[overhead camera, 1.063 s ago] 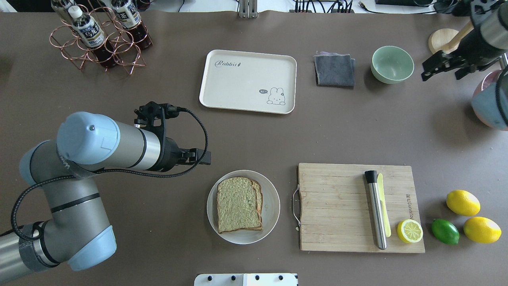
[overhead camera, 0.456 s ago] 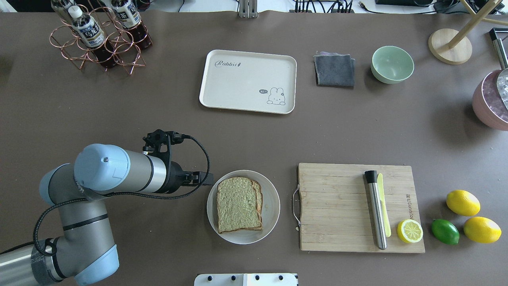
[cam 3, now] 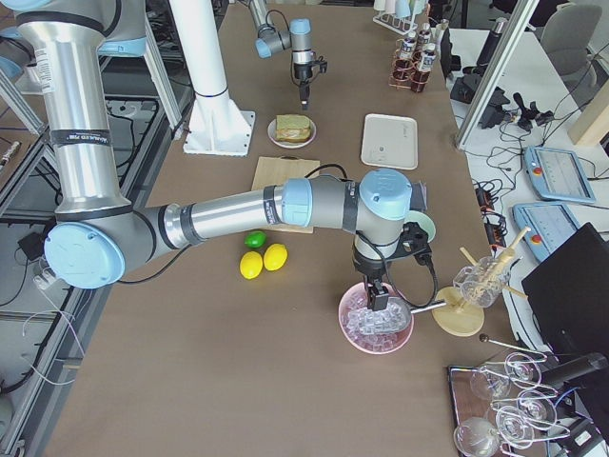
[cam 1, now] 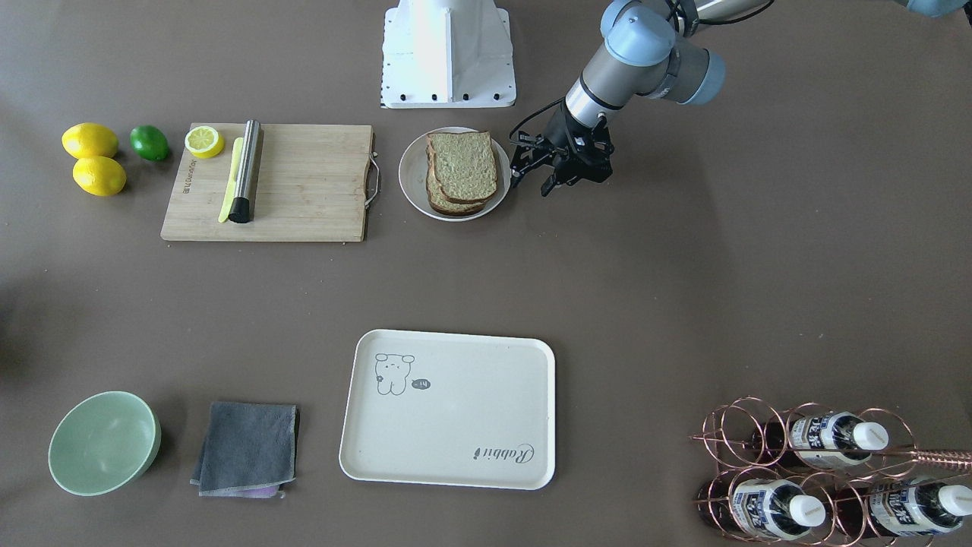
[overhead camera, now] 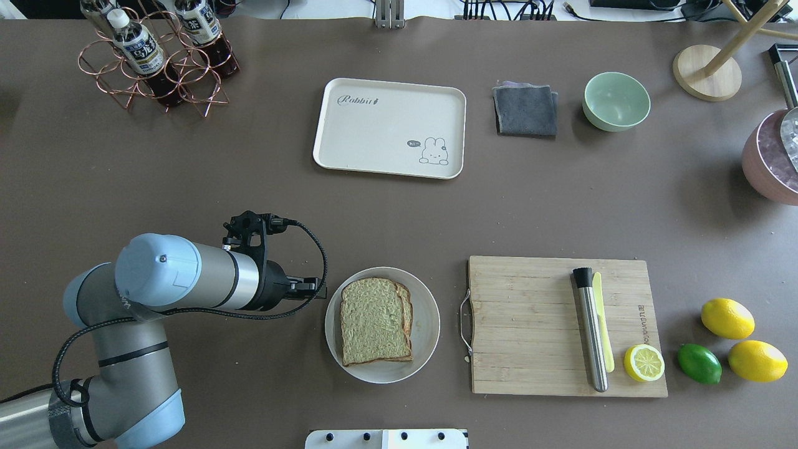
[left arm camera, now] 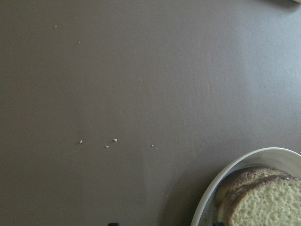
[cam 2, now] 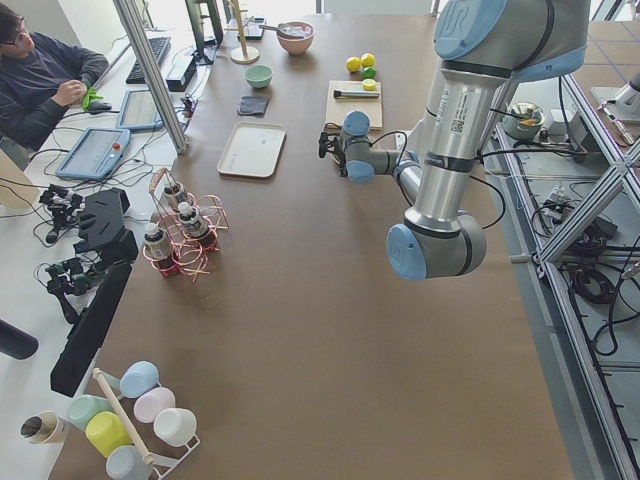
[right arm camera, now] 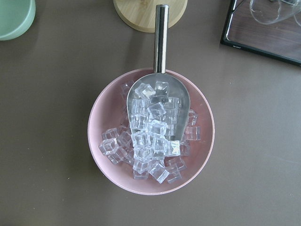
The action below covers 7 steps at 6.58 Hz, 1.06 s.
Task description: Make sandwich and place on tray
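The sandwich [overhead camera: 374, 321] is a stack of bread slices on a round white plate [overhead camera: 430, 324]. It also shows in the front view [cam 1: 462, 165] and at the lower right of the left wrist view [left arm camera: 263, 202]. No egg shows. The cream tray [overhead camera: 374, 131] lies empty at the far middle of the table, and it also shows in the front view [cam 1: 456, 425]. My left gripper [cam 1: 529, 186] [overhead camera: 315, 288] is open and empty, low over the table just left of the plate. My right gripper [cam 3: 381, 300] hangs over a pink ice bowl; it is empty, but I cannot tell whether it is open or closed.
A wooden cutting board [overhead camera: 530, 324] right of the plate holds a steel muddler [overhead camera: 591, 330] and a lemon half [overhead camera: 643, 363]. Lemons and a lime [overhead camera: 699, 363] lie beyond it. A grey cloth [overhead camera: 525, 111], a green bowl [overhead camera: 616, 101], a bottle rack [overhead camera: 156, 56] and the ice bowl [right arm camera: 108, 117] stand around.
My left arm has swung toward me and down, bringing its gripper beside the plate's left rim. My right arm has left the overhead view's top right corner.
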Each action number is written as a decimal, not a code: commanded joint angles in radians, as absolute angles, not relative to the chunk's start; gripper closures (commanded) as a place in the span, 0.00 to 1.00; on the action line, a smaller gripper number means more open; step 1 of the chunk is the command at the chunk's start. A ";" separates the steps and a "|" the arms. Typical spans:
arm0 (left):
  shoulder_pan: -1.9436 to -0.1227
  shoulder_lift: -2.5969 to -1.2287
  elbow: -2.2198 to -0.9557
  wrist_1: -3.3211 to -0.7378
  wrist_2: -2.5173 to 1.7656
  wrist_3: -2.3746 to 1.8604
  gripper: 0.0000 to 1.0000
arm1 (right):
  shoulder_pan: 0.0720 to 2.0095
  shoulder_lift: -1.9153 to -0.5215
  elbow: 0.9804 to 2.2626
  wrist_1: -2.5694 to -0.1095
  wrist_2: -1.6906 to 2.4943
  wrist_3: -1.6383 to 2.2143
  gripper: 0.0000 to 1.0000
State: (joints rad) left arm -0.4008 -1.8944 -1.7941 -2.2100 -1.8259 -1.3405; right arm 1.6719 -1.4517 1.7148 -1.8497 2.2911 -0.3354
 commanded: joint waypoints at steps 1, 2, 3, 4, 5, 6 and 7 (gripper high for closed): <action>-0.348 -1.899 -1.793 -2.210 -1.821 -1.342 0.64 | 1.677 -1.460 1.718 -1.844 2.283 -0.341 0.00; -0.335 -1.899 -1.789 -2.209 -1.819 -1.339 0.64 | 1.677 -1.460 1.717 -1.844 2.281 -0.339 0.00; -0.321 -1.899 -1.789 -2.209 -1.819 -1.341 0.64 | 1.677 -1.459 1.713 -1.844 2.280 -0.339 0.00; -0.319 -1.902 -1.781 -2.209 -1.819 -1.341 0.64 | 1.677 -1.459 1.712 -1.844 2.279 -0.339 0.00; -0.311 -1.907 -1.776 -2.209 -1.819 -1.341 0.64 | 1.677 -1.459 1.712 -1.844 2.276 -0.339 0.00; -0.311 -1.911 -1.767 -2.207 -1.818 -1.341 0.64 | 1.675 -1.459 1.710 -1.844 2.264 -0.339 0.00; -0.311 -1.914 -1.766 -2.207 -1.819 -1.341 0.64 | 1.675 -1.459 1.710 -1.844 2.264 -0.339 0.00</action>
State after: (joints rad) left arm -0.3124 -1.9101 -1.7702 -2.2079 -1.8186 -1.3407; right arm 1.6758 -1.4589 1.7110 -1.8439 2.2682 -0.3390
